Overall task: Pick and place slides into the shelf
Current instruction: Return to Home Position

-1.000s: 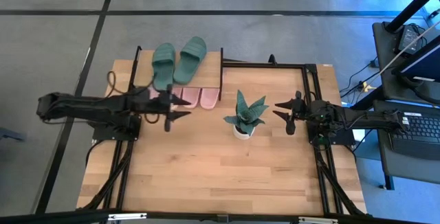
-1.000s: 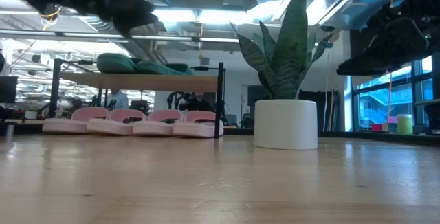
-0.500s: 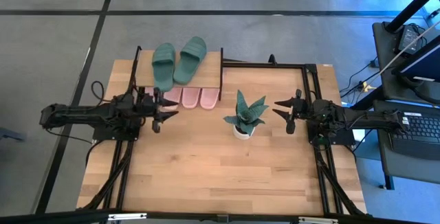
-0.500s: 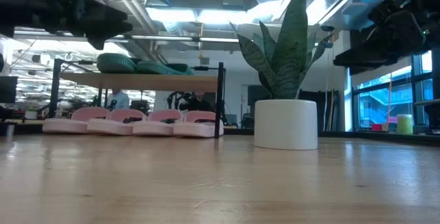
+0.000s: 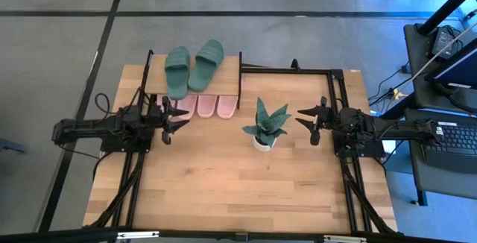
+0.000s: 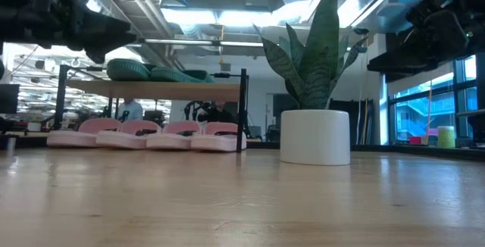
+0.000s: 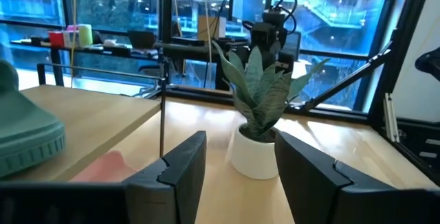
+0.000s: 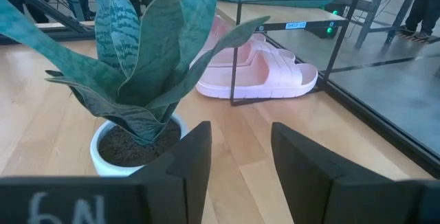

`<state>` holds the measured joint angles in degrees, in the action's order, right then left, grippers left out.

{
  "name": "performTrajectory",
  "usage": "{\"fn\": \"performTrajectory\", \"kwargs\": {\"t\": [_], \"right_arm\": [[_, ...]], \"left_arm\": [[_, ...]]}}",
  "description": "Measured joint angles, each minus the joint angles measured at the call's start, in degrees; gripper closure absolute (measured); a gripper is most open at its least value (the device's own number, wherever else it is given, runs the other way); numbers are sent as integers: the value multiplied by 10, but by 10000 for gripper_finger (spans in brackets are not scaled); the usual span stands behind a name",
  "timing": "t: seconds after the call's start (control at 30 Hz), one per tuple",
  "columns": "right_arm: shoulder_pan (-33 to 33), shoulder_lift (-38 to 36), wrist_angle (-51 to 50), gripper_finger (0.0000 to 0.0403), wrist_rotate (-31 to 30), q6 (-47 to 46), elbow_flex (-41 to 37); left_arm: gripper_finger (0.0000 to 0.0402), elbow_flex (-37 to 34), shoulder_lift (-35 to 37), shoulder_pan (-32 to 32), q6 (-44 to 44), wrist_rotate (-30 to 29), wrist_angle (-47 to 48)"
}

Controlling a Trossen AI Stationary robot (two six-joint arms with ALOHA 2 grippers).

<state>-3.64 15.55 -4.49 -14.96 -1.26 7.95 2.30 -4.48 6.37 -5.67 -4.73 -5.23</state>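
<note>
Six slides in all: two green slides (image 5: 191, 68) lie on the shelf (image 5: 228, 77), and four pink slides (image 6: 144, 137) sit in a row beneath it. One plant (image 5: 264, 125) stands on the table (image 5: 223, 187). The left gripper (image 5: 170, 118) hovers near the pink slides with its fingers spread. The right gripper (image 5: 302, 118) is beside the plant, also spread. The floor (image 5: 298, 34) is grey.

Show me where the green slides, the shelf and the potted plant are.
green slides (image 5: 206, 62), high view, middle of the slide nearer the plant.
shelf (image 5: 228, 79), high view, bare part of its top board.
potted plant (image 6: 314, 136), low view, front of the white pot.
</note>
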Motion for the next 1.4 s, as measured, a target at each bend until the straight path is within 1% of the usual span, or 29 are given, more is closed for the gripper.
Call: {"fn": "performTrajectory", "kwargs": {"t": [0.13,0.23,0.43,0.57,0.63,0.73,0.8,0.87,1.07,1.17,1.33,1.4], "right_arm": [[0,0,0,249,0,-1,0],[0,0,0,249,0,-3,0],[0,0,12,249,0,-2,0],[0,0,30,249,0,-14,0],[0,0,77,249,0,-15,-13],[0,0,173,249,0,-14,-55],[0,-4,199,249,0,-9,-76],[0,-11,184,249,0,-2,-75],[0,-43,179,249,-7,18,-75],[0,-69,154,249,-35,29,-75],[0,-120,104,249,-112,36,-75],[0,-145,91,249,-123,45,-75]], "left_arm": [[235,-17,30,0,0,1,2],[235,-19,44,0,-1,1,31],[235,-19,44,0,1,2,41],[235,-19,43,0,23,1,41],[235,-19,41,0,31,1,41],[235,-18,41,0,32,1,41],[235,-19,41,0,32,1,41],[235,-18,41,0,32,1,41],[235,-18,41,0,33,1,41],[235,-18,41,0,33,1,41],[235,-18,41,0,33,1,41],[235,-18,41,0,33,1,41]]}}
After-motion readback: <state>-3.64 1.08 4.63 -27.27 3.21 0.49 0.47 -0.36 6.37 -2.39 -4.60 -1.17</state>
